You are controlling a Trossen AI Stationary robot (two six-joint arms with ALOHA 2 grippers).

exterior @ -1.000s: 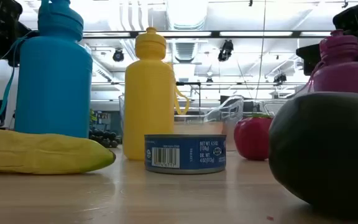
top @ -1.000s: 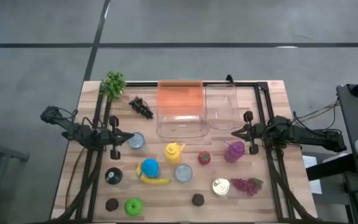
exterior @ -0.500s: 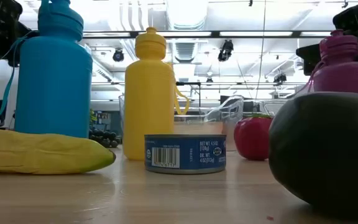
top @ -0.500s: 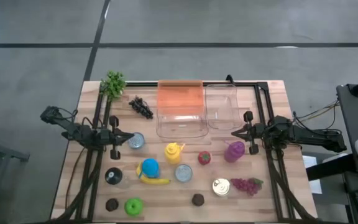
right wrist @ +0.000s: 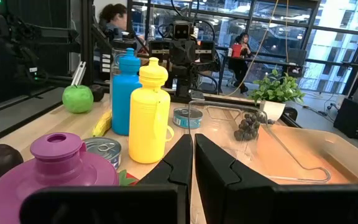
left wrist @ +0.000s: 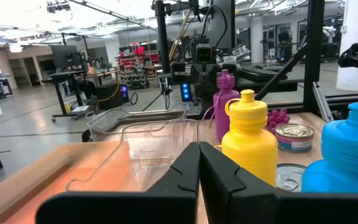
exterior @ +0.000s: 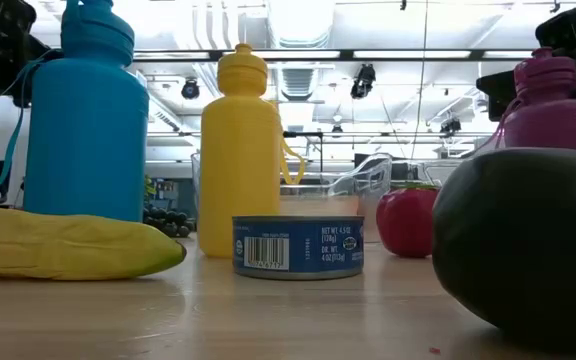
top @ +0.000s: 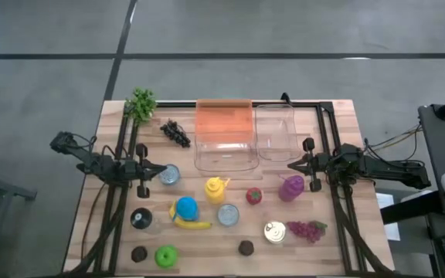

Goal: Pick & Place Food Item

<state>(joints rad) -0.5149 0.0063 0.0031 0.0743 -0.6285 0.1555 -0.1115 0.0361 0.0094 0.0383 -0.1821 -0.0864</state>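
Food items are spread over the wooden table [top: 346, 116]: a banana [top: 192, 225], a green apple [top: 165, 256], a red strawberry [top: 253, 195], purple grapes [top: 308, 229], dark grapes [top: 175, 133], and dark round fruits [top: 246, 248]. All of them lie on the tabletop. My left gripper [top: 162, 171] hovers at the table's left, shut and pointing level toward the middle; its joined fingers [left wrist: 191, 163] hold nothing. At the right my right gripper [top: 289, 164] is also shut and level, its fingers [right wrist: 185, 149] holding nothing.
An orange-tinted clear bin [top: 224, 135] and a clear bin [top: 275, 131] stand at the far middle. Yellow [top: 216, 189], blue [top: 185, 208] and purple [top: 290, 188] bottles, tin cans [top: 228, 215], and a green plant [top: 141, 103] crowd the table. A person shows in the room beyond [right wrist: 112, 18].
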